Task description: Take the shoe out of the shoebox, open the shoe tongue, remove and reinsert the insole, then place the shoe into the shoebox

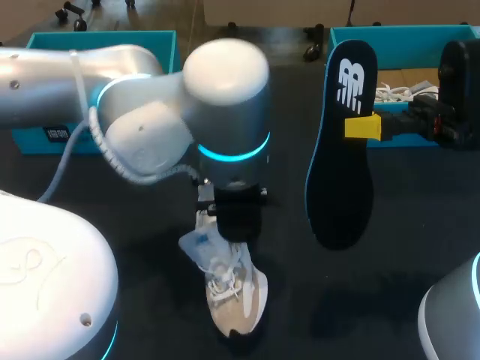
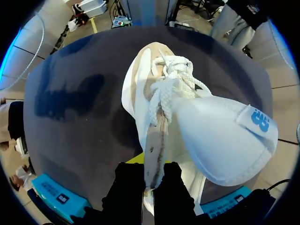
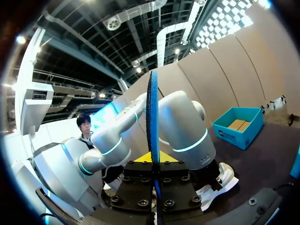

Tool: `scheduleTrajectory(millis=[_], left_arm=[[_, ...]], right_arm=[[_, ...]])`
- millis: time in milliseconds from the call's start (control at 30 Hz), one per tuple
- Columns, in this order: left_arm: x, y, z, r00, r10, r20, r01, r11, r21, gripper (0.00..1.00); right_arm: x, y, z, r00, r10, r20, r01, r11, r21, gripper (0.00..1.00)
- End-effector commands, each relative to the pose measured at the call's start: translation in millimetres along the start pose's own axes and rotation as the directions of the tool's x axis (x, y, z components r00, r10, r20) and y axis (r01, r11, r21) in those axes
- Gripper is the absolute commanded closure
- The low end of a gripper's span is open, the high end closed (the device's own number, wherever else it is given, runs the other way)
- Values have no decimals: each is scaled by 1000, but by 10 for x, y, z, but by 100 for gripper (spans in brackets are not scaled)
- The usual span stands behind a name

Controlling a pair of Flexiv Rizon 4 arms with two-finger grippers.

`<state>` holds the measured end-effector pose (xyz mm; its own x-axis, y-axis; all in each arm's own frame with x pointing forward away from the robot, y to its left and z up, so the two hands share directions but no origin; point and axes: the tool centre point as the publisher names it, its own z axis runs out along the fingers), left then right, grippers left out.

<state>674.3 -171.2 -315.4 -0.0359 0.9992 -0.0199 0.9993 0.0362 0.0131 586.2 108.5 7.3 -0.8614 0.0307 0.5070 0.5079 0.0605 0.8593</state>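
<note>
The white shoe (image 1: 234, 294) lies on the dark table near its front, toe toward me. My left gripper (image 1: 237, 238) comes down on its heel end and is shut on the upper's edge by the eyelets (image 2: 152, 176). Past the fingers, the tongue (image 2: 225, 140) is folded out to one side and the white laces (image 2: 169, 84) are bunched ahead. My right gripper (image 1: 363, 126) holds the dark blue insole (image 1: 341, 165) upright in the air to the right of the shoe. In the right wrist view the insole (image 3: 153, 117) stands edge-on between that gripper's fingers (image 3: 154, 187).
A teal shoebox (image 1: 405, 36) with paper inside stands at the back right, behind the right gripper. A second teal box (image 1: 97, 45) sits at the back left, partly behind my left arm; it shows also in the right wrist view as a teal box (image 3: 239, 126).
</note>
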Motion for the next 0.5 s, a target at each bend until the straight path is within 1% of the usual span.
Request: scheduleTrajectory(millis=[33,233,500], left_arm=[[-42,96,-32,998,15,-58,-12,998,56,100],[-13,92,56,993,18,-119,-9,997,71,100],[-12,26,173,987,38,-153,-26,997,79,100]], right_arm=[[-10,-4,22,1000,2,1,-2,1000,1,100],[-10,-4,22,1000,2,1,-2,1000,1,100],[-10,-4,22,1000,2,1,-2,1000,1,100]])
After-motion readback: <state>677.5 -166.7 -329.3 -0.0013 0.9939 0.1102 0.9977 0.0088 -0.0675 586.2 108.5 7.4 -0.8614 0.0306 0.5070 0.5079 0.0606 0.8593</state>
